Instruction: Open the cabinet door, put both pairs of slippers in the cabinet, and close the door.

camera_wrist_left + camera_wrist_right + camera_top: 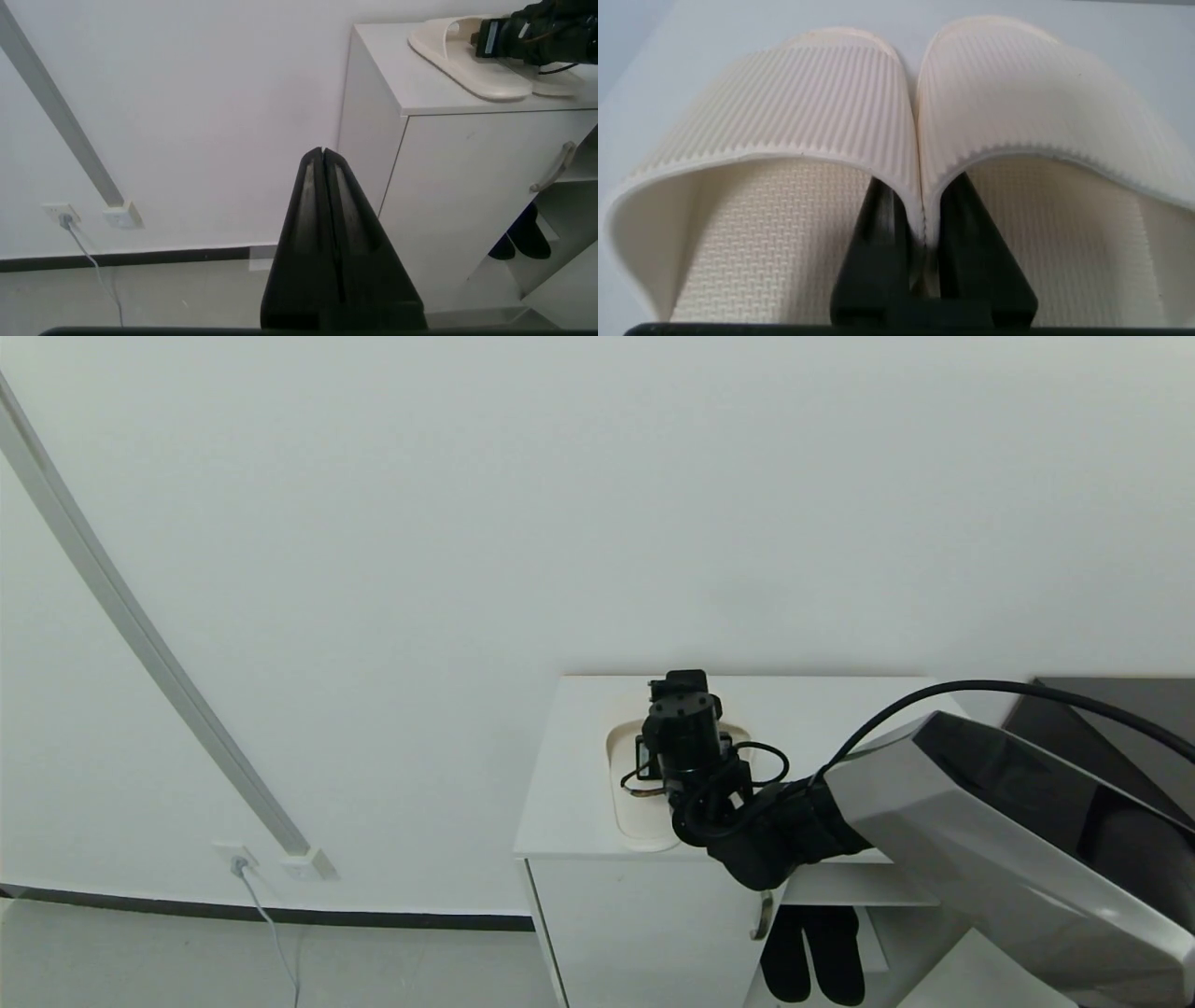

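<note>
Two cream ribbed rubber slippers [822, 121] lie side by side on top of the white cabinet [579, 784], heels toward its front edge. My right arm stretches in from the right across that front edge. Its wrist is turned so the right pincer [920, 201] points toward the wall, low over the pair. One finger sits inside each slipper, and together they pinch the two inner strap walls (these are squeezed flat against each other between the fingers).

My left arm is off to the left of the cabinet, with the left pincer [322, 154] aimed at the bare wall beside the cabinet's left flank. Its fingers are pressed together with nothing between them.

On the cabinet's right half I see open shelves, and a pair of black slippers [812, 957] rests on a lower shelf inside. Its left half is covered by a white door panel with a curved metal handle [766, 915] at the inner edge.
</note>
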